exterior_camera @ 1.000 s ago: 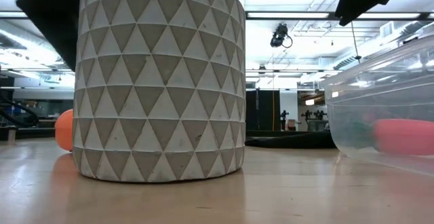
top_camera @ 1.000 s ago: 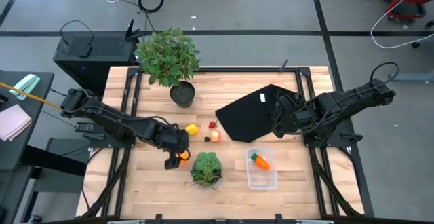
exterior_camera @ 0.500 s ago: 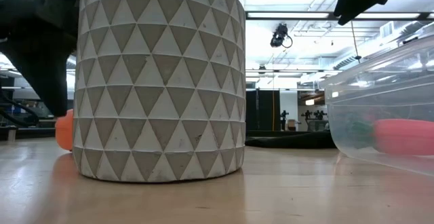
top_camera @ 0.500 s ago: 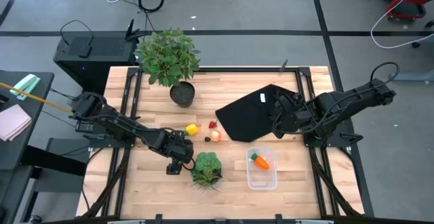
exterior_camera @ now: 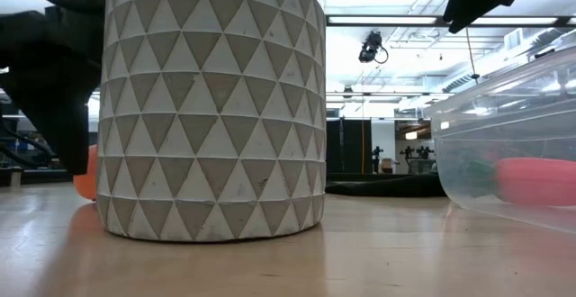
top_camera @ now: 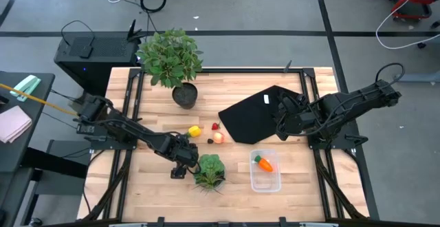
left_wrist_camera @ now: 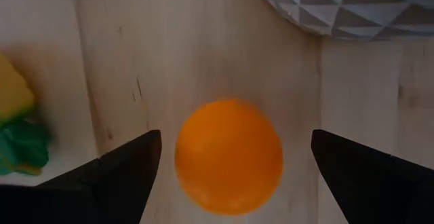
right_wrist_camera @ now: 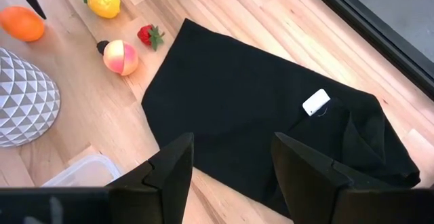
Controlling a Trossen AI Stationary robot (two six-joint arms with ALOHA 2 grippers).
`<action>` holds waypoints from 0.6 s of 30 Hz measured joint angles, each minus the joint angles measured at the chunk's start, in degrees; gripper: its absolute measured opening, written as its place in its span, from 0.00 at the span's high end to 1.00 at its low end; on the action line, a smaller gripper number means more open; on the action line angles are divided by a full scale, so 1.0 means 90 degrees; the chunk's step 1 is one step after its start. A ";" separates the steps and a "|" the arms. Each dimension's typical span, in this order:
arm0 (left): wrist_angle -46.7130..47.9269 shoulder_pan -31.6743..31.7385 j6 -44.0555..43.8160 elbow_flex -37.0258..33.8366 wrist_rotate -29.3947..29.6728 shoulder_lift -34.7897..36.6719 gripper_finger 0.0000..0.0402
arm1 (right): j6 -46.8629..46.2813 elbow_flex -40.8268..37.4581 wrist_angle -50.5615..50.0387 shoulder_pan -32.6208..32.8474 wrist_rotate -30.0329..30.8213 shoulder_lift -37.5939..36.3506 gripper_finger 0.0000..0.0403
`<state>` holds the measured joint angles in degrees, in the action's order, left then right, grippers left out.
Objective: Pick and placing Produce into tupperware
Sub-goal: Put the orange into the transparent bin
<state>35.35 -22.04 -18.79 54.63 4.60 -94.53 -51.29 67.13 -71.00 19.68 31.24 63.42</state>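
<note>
No readable text anywhere on the table right now. The one candidate is a small white tag [right_wrist_camera: 316,102] lying on the black cloth [right_wrist_camera: 271,136], just ahead of the right gripper [right_wrist_camera: 230,163], and nothing can be read on it. In the overhead view the same tag is only a pale fleck. The patterned pot [exterior_camera: 211,108] shows triangles only, no lettering or brand. The clear box [exterior_camera: 513,144] carries no label that can be read. Lights and fittings in the room behind show no legible signs either.
</note>
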 joint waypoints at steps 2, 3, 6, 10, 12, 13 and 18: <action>-0.0022 0.0000 0.0002 0.0001 0.0000 -0.0078 0.03 | 0.0000 0.0000 0.0000 0.0000 0.0000 0.0000 0.49; -0.0032 0.0002 0.0001 0.0001 0.0000 -0.0107 0.03 | 0.0000 0.0000 -0.0001 0.0000 0.0000 0.0000 0.49; -0.0113 0.0000 -0.0005 0.0001 0.0002 -0.0121 0.03 | 0.0000 0.0000 -0.0002 0.0000 0.0000 0.0000 0.49; -0.0201 0.0000 -0.0002 0.0001 0.0002 -0.0121 0.04 | 0.0000 0.0000 -0.0002 0.0000 0.0000 0.0000 0.49; -0.0192 0.0000 -0.0002 0.0001 0.0002 -0.0121 0.05 | 0.0000 0.0000 -0.0002 0.0000 0.0000 0.0000 0.49; -0.0196 0.0000 -0.0001 0.0001 0.0001 -0.0121 0.07 | 0.0000 0.0000 -0.0002 0.0000 0.0000 0.0000 0.49; -0.0191 0.0000 0.0005 0.0001 0.0002 -0.0121 0.14 | 0.0000 0.0000 -0.0002 0.0000 0.0000 0.0000 0.49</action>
<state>33.62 -22.04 -18.74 54.63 4.62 -95.61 -51.29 67.13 -71.02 19.68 31.24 63.42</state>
